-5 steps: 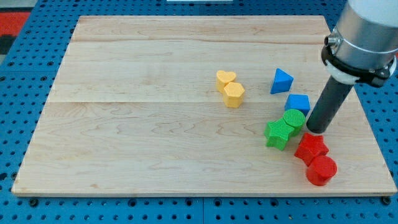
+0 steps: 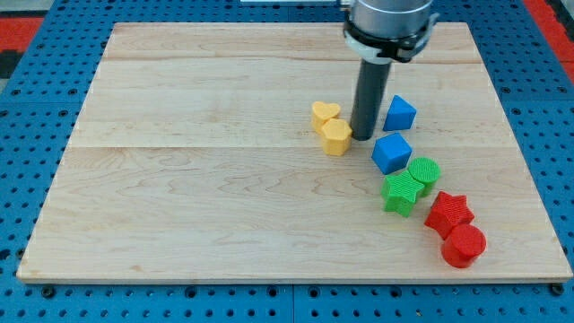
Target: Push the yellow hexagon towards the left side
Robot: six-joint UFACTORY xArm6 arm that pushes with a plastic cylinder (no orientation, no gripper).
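Observation:
The yellow hexagon (image 2: 337, 137) lies near the board's middle, touching the yellow heart (image 2: 326, 114) just above and to its left. My tip (image 2: 363, 135) is on the board just right of the yellow hexagon, very close to its right side. The rod rises straight up from there.
A blue block (image 2: 400, 113) sits right of the rod and a blue cube (image 2: 392, 152) below and right of the tip. Further down the right side lie a green cylinder (image 2: 423, 172), a green star (image 2: 402, 193), a red star (image 2: 448, 213) and a red cylinder (image 2: 464, 246).
My tip has moved up and left, from beside the green cylinder to just right of the yellow hexagon. The blue cube has shifted left and down, and the other blue block has turned slightly.

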